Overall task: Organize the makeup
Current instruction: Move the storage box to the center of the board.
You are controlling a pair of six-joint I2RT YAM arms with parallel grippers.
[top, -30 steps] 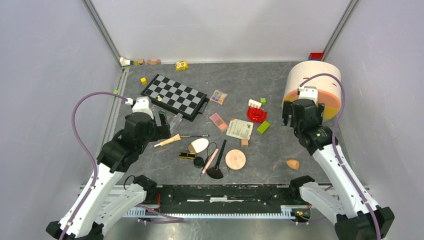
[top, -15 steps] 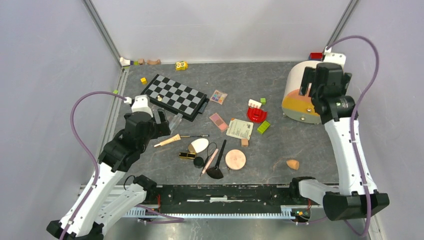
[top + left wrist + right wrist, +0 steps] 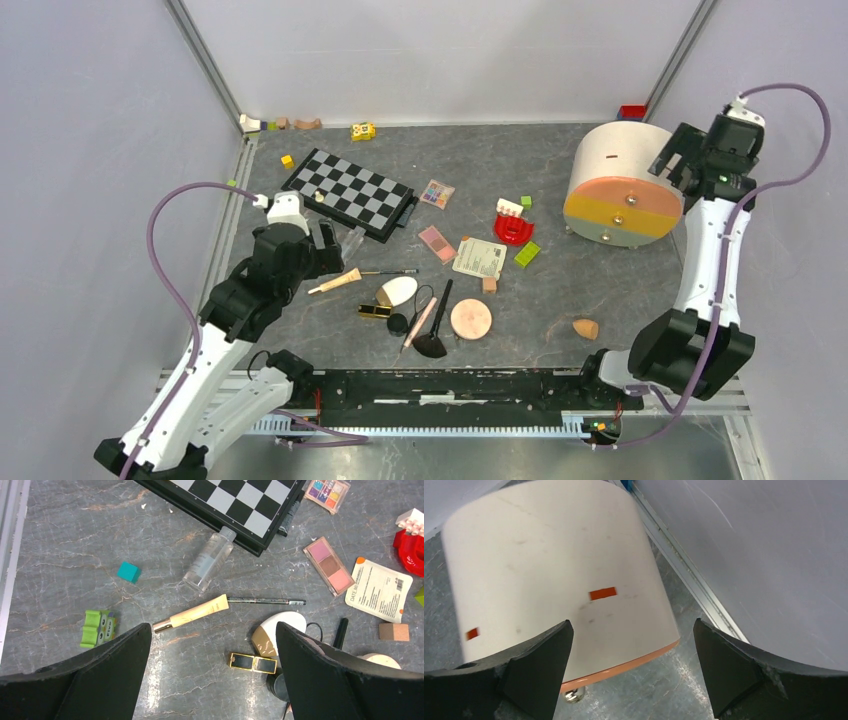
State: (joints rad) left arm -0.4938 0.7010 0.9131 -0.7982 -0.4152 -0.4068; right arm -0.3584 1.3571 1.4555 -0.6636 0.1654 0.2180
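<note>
Left gripper (image 3: pixel 211 630) jaws wide apart, nothing held, hanging over the table (image 3: pixel 560 290) above the cream tube (image 3: pixel 192 614) and thin pencil (image 3: pixel 265 600), which lie end to end. Right gripper (image 3: pixel 632 624) also fully spread and empty, up at the far right over the back of the white drum (image 3: pixel 620 165), close to the side wall. All the makeup is loose on the table. Clear bottle (image 3: pixel 208 560) has its cap against the chessboard (image 3: pixel 350 192) edge. Multicolour palette (image 3: pixel 328 491) is just off the board's right corner, pink palette (image 3: pixel 330 566) next to the sachet (image 3: pixel 480 258). Near-centre cluster: white oval (image 3: pixel 398 291), black-gold tube (image 3: pixel 252 663) just in front of it, pink stick (image 3: pixel 420 322) alongside the brush (image 3: pixel 435 335), peach compact (image 3: pixel 471 319) just right of the brush. Orange sponge (image 3: pixel 586 328) sits alone near right, well apart from the rest.
</note>
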